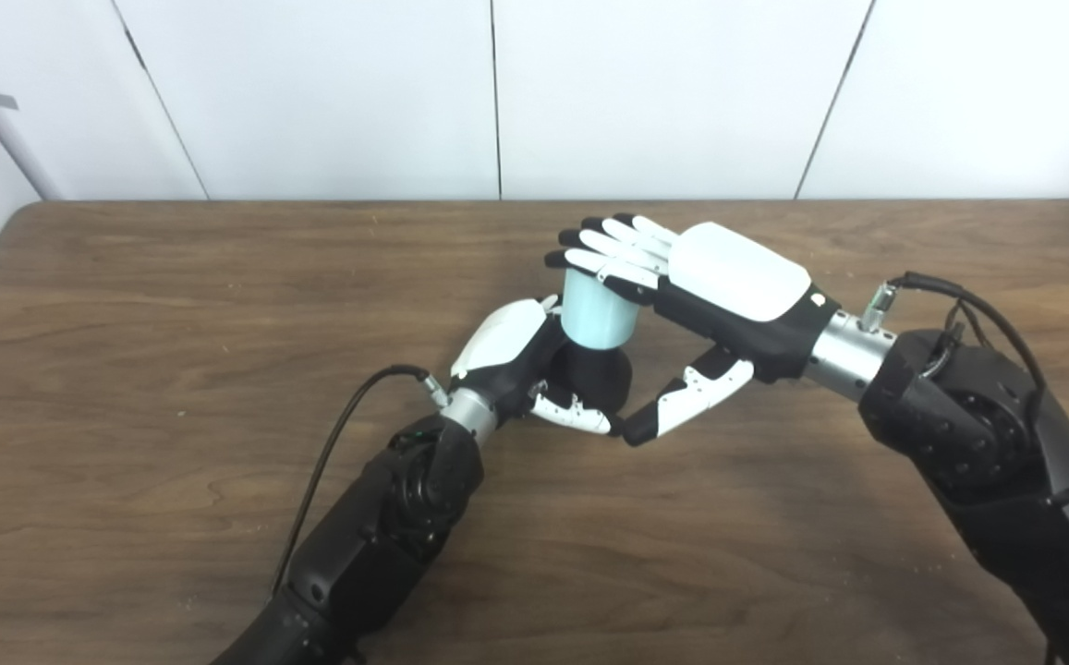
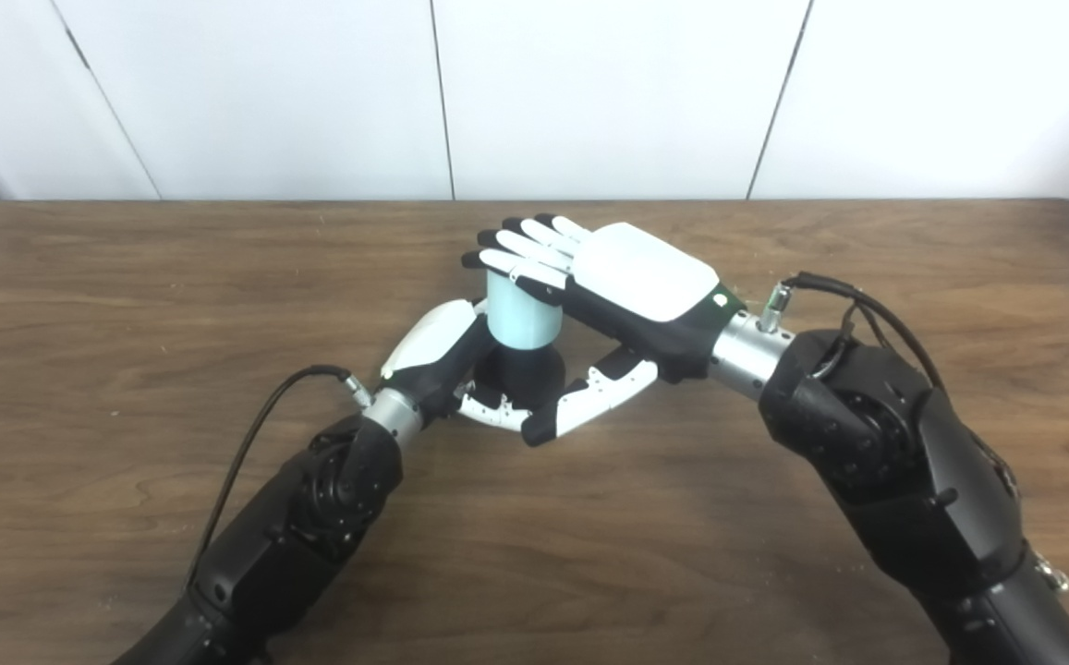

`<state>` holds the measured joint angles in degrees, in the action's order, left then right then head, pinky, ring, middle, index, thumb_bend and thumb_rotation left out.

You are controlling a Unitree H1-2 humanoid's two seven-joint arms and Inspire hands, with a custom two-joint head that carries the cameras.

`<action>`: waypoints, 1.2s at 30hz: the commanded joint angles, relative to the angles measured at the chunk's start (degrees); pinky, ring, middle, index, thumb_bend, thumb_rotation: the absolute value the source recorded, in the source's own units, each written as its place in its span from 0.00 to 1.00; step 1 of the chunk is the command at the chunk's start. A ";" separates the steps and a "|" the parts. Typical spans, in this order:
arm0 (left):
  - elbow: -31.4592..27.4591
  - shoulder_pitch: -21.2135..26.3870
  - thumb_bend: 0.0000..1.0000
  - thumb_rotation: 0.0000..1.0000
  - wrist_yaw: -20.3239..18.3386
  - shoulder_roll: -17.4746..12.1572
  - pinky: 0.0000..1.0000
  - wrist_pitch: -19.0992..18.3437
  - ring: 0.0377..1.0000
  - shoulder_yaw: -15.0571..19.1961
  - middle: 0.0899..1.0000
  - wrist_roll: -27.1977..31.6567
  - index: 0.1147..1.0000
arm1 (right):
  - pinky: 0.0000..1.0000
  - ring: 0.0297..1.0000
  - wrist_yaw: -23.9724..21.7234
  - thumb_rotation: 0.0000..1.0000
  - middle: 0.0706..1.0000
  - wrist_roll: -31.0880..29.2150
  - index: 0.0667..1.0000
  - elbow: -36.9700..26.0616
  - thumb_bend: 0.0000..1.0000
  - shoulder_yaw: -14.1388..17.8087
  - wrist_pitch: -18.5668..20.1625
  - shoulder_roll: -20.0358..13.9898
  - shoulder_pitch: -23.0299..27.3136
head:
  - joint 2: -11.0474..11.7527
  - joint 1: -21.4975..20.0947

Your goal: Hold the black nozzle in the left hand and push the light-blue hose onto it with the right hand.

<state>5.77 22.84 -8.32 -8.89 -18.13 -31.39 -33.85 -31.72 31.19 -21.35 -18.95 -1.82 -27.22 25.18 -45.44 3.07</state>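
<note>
A short, smooth light-blue cylindrical hose (image 1: 600, 319) is seated upright on the black rounded nozzle (image 1: 597, 377), which is clasped by the left hand (image 1: 534, 365); the right hand (image 1: 682, 286) is laid flat, fingers extended, on the hose's top.

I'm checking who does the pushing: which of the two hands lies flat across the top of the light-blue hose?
The right hand: its fingers lie across the light-blue hose. The left hand sits lower, wrapped around the black nozzle.

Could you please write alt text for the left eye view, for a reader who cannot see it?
Over a wooden table, the left hand grips a black nozzle with a light-blue hose upright on it. The right hand lies flat across the hose's top, fingers extended.
</note>
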 commanded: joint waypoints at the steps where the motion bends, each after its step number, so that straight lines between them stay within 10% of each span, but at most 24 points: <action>1: 6.14 -5.32 0.52 0.04 -8.60 -2.37 1.00 -8.10 1.00 -3.35 0.85 -1.62 0.41 | 1.00 1.00 -3.18 1.00 1.00 0.51 0.97 0.14 0.71 -0.90 1.07 -1.81 -1.04 | -0.08 0.06; 36: 5.90 -5.27 0.52 0.04 -8.87 -2.62 1.00 -8.22 1.00 -3.27 0.85 -1.91 0.41 | 1.00 1.00 -2.99 1.00 1.00 1.92 0.97 1.70 0.70 -2.56 0.03 -1.46 -1.59 | -0.32 -0.13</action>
<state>5.75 23.15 -9.07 -9.05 -18.36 -31.37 -33.86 -31.11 33.10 -21.30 -19.87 -2.30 -27.15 25.14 -45.70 2.90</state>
